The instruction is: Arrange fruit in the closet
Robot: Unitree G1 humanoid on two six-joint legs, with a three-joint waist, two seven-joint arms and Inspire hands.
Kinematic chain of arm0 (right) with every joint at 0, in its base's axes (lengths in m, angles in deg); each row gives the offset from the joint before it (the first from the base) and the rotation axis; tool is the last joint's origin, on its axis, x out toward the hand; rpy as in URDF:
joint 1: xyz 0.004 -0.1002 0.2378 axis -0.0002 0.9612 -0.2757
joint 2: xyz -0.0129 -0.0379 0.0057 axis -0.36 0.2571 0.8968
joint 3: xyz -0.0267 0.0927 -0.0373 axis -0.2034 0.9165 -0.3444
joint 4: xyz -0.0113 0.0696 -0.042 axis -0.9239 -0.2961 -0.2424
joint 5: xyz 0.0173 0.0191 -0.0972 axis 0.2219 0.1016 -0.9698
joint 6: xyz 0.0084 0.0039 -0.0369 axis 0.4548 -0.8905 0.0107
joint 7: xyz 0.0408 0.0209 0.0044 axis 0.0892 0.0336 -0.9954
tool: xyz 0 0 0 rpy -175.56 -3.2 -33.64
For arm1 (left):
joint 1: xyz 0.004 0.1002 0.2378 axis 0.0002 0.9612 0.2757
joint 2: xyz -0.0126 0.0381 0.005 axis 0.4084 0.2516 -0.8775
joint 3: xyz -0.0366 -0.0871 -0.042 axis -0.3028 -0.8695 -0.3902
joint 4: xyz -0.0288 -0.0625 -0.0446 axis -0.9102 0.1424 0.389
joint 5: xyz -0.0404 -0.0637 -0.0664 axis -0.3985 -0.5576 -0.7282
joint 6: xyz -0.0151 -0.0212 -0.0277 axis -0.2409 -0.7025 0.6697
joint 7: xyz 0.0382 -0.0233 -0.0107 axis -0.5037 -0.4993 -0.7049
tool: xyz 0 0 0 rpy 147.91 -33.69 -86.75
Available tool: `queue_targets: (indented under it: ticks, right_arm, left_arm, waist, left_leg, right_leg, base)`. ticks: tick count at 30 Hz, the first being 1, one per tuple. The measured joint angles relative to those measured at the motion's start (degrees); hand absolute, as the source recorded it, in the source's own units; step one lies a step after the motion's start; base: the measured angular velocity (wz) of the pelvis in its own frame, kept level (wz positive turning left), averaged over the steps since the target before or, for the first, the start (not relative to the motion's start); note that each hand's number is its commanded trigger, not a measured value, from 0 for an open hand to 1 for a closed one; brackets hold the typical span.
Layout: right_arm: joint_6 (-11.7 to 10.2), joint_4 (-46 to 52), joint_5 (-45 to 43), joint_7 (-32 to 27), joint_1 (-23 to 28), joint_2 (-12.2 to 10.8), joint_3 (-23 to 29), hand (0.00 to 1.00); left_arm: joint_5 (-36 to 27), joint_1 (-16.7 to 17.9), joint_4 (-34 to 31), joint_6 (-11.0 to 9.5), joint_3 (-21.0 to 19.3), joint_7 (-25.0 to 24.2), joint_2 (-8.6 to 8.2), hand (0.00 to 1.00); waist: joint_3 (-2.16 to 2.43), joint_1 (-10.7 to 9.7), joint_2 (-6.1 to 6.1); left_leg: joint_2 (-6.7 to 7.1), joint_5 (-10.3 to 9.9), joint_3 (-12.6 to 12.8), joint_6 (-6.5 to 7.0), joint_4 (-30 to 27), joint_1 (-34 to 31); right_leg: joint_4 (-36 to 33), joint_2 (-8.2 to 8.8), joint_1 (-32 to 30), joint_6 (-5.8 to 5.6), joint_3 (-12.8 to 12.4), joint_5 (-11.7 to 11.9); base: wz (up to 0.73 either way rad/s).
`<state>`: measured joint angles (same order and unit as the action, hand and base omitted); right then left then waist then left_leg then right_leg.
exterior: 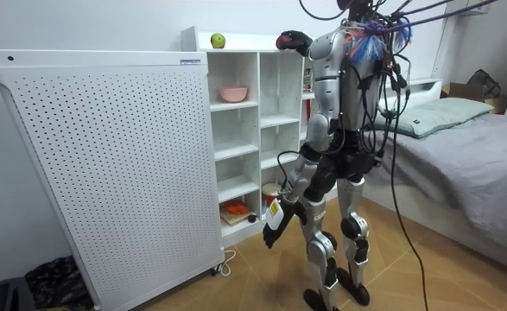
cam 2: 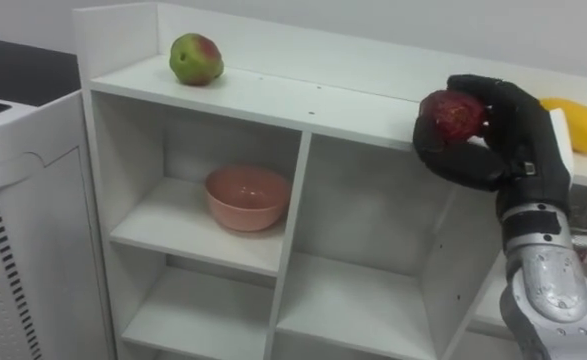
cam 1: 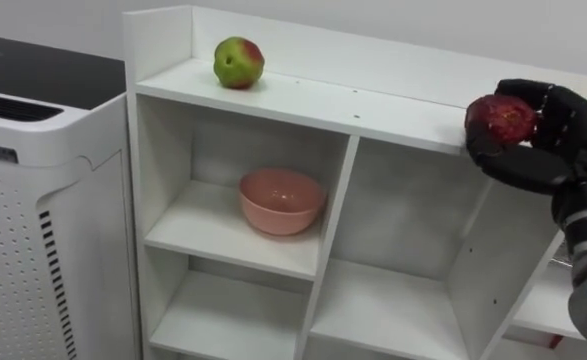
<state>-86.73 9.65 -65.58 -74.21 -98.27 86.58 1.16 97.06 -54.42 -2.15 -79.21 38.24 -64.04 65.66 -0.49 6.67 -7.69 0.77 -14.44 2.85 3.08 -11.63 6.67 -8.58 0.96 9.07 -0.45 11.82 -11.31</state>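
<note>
One big perforated white unit stands flush against the left side of the closet, robot facing the closet's front. Pink bowl sits in the closet's upper left cubby. Right hand is up at the front edge of the closet's top, curled round a dark red fruit. Left hand hangs low by the closet's bottom cubbies — can't tell its state. Green-red apple on the closet's top, left end — yellow fruit at the right.
</note>
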Motion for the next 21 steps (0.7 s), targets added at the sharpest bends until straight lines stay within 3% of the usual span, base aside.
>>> queue_targets:
  ticks: [12, 21]
  right_arm:
    - [0.0, 0.5, -0.3, 0.1, 0.0, 0.0, -0.1, 1.0]
    - [0.7, 7.0, -3.1, 2.0, 0.2, -0.1, -4.2, 1.0]
  left_arm:
    - [0.0, 0.1, 0.1, 0.5, 0.1, -0.1, -0.08, 0.0]
    - [0.0, 0.1, 0.0, 1.2, 0.3, -0.1, -0.15, 0.0]
  waist:
    - [0.04, 0.0, 0.75]
    - [0.89, -0.7, 2.88]
  left_leg:
    - [0.0, 0.0, 0.2, 0.0, -0.1, -0.1]
    - [-0.04, 0.1, 0.4, -0.1, 0.1, -0.1]
  right_leg:
    - [0.0, 0.04, -0.1, 0.0, -0.4, 0.0]
    - [0.0, 0.05, -0.3, 0.0, -0.7, 0.0]
  base:
    - [0.0]
    - [0.0]
